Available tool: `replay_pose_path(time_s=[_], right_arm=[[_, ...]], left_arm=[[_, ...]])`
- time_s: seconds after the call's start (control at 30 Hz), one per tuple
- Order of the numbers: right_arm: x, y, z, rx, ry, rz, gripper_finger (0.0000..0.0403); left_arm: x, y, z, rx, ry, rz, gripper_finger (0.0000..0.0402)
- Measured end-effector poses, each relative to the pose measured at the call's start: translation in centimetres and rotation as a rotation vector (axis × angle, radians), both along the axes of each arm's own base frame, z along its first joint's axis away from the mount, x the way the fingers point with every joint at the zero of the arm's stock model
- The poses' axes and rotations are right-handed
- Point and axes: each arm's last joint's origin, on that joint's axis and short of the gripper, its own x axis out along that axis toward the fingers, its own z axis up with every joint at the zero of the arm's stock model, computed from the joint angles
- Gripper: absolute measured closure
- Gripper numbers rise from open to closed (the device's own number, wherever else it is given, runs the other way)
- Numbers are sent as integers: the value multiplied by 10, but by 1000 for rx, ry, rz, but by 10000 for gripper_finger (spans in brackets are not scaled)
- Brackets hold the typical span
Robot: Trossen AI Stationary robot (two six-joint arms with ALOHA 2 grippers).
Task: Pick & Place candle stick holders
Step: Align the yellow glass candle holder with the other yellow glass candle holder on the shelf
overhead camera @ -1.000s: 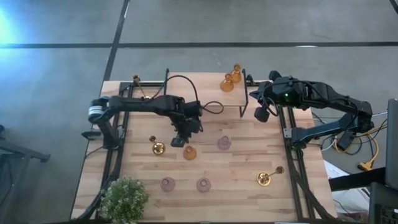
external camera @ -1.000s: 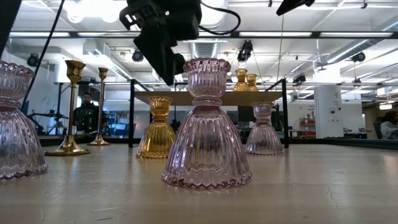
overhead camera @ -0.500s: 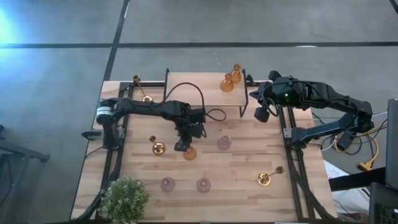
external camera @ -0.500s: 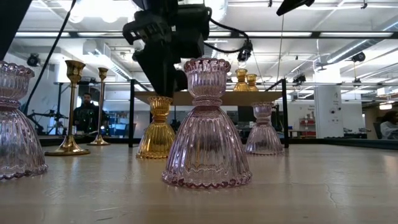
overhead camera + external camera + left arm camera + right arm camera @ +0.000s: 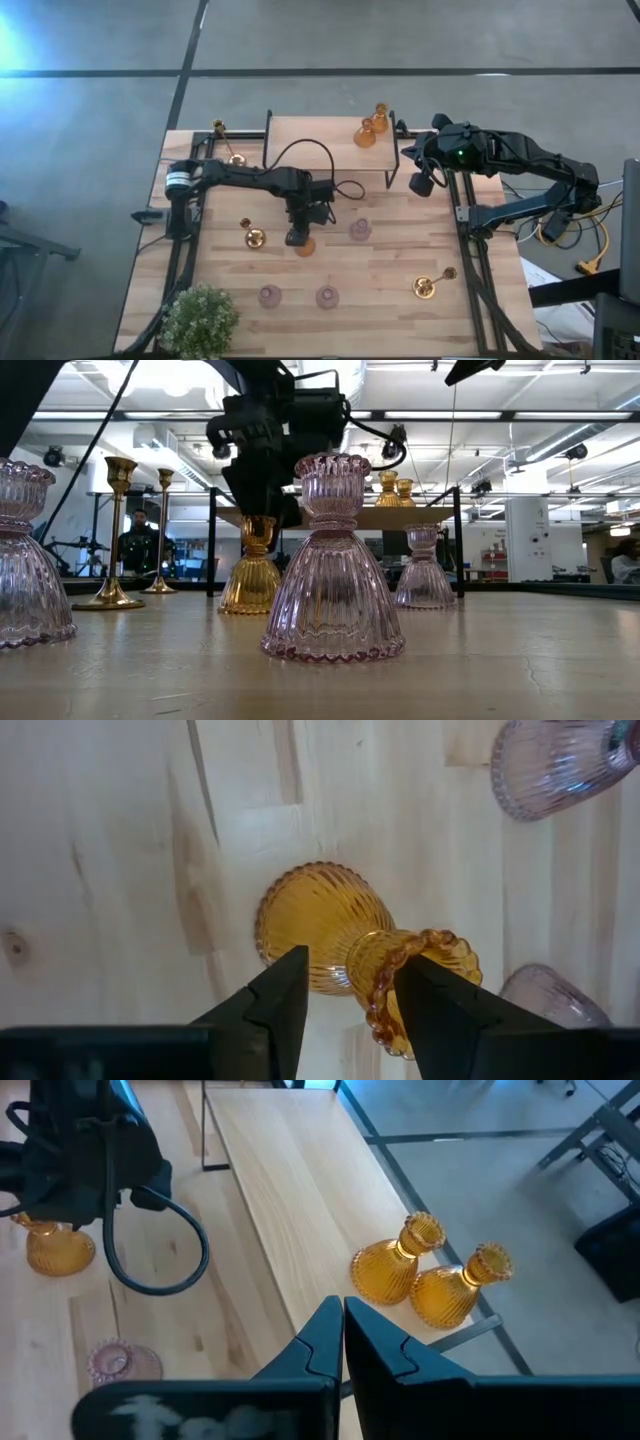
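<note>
Nearest the low camera stands 1 pink holder (image 5: 333, 560). Behind it, the left gripper (image 5: 348, 985) hangs with fingers apart astride the neck of the amber holder (image 5: 330, 925) mid-table. Farther back, the right gripper (image 5: 343, 1330), fingers together, waits beside the raised shelf (image 5: 320, 140) bearing 2 amber holders (image 5: 430, 1275).

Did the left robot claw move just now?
Yes. The left gripper moved down and now hangs over the amber holder.

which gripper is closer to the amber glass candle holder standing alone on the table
Left. The left gripper hangs right over the amber bell-shaped glass holder, fingers open astride its neck. The right gripper waits beside the raised shelf, well away.
</note>
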Motion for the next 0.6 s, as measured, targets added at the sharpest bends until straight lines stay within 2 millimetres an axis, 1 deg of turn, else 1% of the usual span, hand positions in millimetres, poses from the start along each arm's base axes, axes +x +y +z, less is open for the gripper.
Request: replay_pose_path(time_s=[0.07, 0.13, 0.2, 0.3, 0.47, 0.6], right_arm=[[0, 0, 0, -2, 1, 1, 394], [0, 0, 0, -2, 2, 1, 394], [0, 0, 0, -5, 3, 4, 394], [0, 0, 0, -7, 5, 6, 394], [0, -1, 0, -31, 15, -2, 394], [0, -1, 0, -32, 15, -5, 394]], left_arm=[[1, 0, -3, -9, 9, 1, 257], [1, -1, -4, -26, 17, 11, 273], [1, -2, -4, -49, 16, 19, 303], [0, -2, 1, -62, -1, 34, 363], [1, -2, 3, -66, -8, 55, 367], [-1, -2, 7, -70, 29, 83, 367]])
